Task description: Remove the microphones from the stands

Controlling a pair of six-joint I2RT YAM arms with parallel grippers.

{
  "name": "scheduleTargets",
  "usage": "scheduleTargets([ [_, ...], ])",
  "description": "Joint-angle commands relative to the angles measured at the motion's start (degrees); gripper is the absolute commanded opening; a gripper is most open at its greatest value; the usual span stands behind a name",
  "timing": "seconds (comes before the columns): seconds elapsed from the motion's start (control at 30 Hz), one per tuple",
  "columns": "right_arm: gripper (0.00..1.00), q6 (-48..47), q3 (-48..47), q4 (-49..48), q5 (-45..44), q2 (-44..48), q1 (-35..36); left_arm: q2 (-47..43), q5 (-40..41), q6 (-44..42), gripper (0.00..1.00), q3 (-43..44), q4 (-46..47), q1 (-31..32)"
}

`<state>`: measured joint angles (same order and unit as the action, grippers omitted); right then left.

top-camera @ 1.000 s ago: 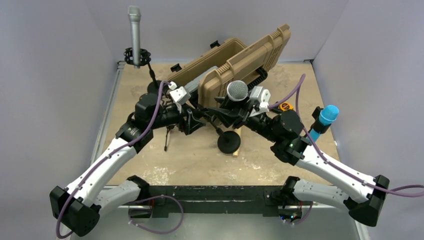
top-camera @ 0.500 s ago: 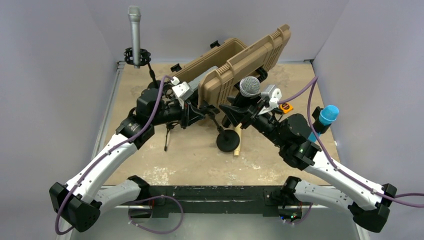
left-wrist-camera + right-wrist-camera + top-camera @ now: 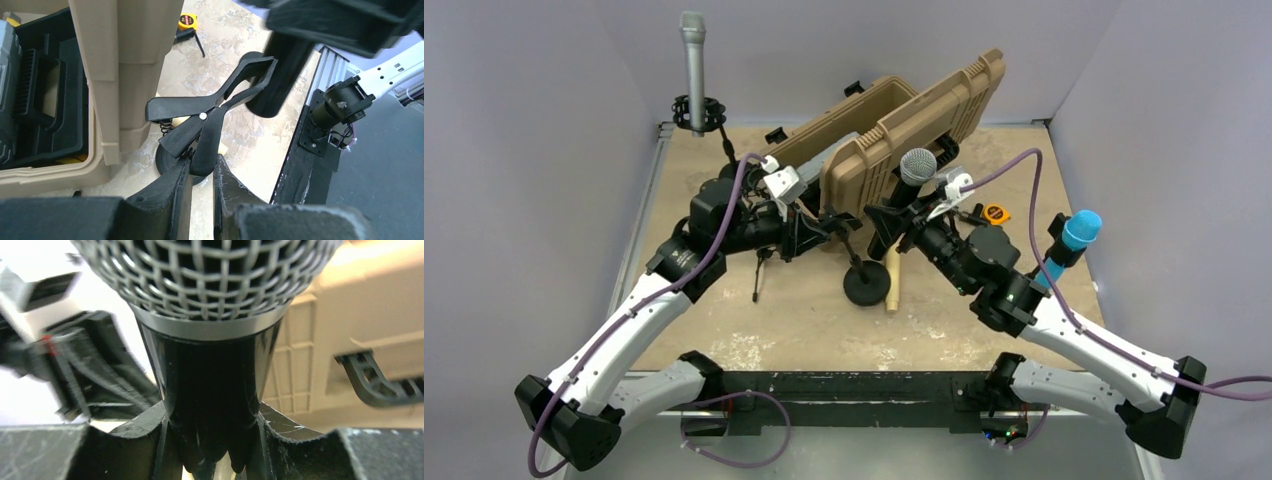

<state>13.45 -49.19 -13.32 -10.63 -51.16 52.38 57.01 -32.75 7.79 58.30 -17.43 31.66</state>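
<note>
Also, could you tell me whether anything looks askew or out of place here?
Mainly the tan case: it sits open and diagonal to the table edges. A wooden stick lies loose beside a stand base; whether they touch is unclear.

We count three microphones: a black-bodied microphone with a silver mesh head [image 3: 917,165], a slim grey metal microphone [image 3: 693,60] and a microphone with a bright blue foam head [image 3: 1079,230]. We also count one open tan plastic hard case [image 3: 944,105], two round black stand bases [image 3: 867,287], one black spring clip [image 3: 210,112], one yellow tape measure [image 3: 996,212], one pale wooden stick [image 3: 892,285] and two white-and-black robot arms: the left arm [image 3: 639,320] and the right arm [image 3: 1084,335]
</note>
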Motion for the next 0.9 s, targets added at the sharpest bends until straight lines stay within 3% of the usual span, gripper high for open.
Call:
scheduleTargets([
  [0.0, 0.0, 13.69, 0.27, 7.13, -16.8, -2.96, -0.26, -1.94, -0.21, 0.12, 0.0, 3.07, 1.46, 0.51],
  [0.13, 0.0, 23.91, 4.58, 9.69, -18.3, -4.16, -0.39, -2.47, -0.06, -0.37, 0.0, 2.43, 0.92, 0.57],
  [0.33, 0.0, 33.85, 11.6, 9.27, -10.36, -8.81, -3.08, -2.65, 0.0, -0.65, 0.0, 2.28, 0.3, 0.52],
  [0.57, 0.0, 34.0, 10.82, 10.91, -9.03, -22.65, -6.06, -3.11, 0.44, -2.25, 0.0, 1.87, -1.23, 0.61],
  [0.73, 0.0, 27.48, 9.96, 1.43, -3.32, -28.95, -6.15, -4.51, 1.27, -3.64, 0.0, 0.75, -2.62, 0.66],
  [0.87, 0.0, 24.39, 7.56, -0.12, -3.72, -35.5, -6.15, -5.66, 1.68, -4.69, 0.0, 0.41, -4.27, 0.6],
])
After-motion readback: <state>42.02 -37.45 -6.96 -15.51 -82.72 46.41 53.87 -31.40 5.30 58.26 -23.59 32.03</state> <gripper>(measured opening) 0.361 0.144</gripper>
